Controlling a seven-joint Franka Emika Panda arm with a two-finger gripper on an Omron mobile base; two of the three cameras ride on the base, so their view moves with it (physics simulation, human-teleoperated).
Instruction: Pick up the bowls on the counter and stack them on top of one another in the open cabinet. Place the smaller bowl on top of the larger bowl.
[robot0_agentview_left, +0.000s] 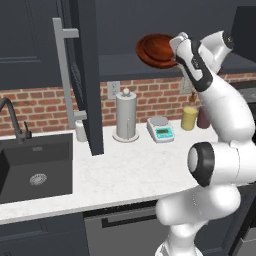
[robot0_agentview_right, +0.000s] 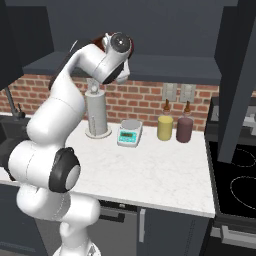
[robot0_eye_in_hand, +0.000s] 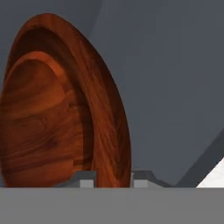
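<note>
The larger bowl (robot0_agentview_left: 155, 50), glossy reddish-brown wood, hangs tilted almost on edge inside the open cabinet, just above its dark shelf (robot0_agentview_left: 130, 64). My gripper (robot0_agentview_left: 176, 46) is shut on its rim at the right side. In the hand view the larger bowl (robot0_eye_in_hand: 57, 109) stands edge-on, with the gripper (robot0_eye_in_hand: 113, 180) clamped over the rim and the fingertips (robot0_eye_in_hand: 87, 178) on either side. In the right base view the hand (robot0_agentview_right: 117, 47) covers most of the larger bowl (robot0_agentview_right: 131, 48). The white counter (robot0_agentview_left: 125, 170) lies well below. The cabinet door (robot0_agentview_left: 87, 75) with its grey bar handle (robot0_agentview_left: 62, 75) stands open to the left.
On the counter stand a paper towel holder (robot0_agentview_left: 126, 115), a kitchen scale (robot0_agentview_left: 161, 129), a pale-yellow cylinder (robot0_agentview_left: 189, 118) and a maroon bottle (robot0_agentview_right: 184, 129). A small white vessel (robot0_agentview_left: 80, 131) peeks from behind the door. The black sink (robot0_agentview_left: 35, 167) is left, a stovetop (robot0_agentview_right: 240, 175) right.
</note>
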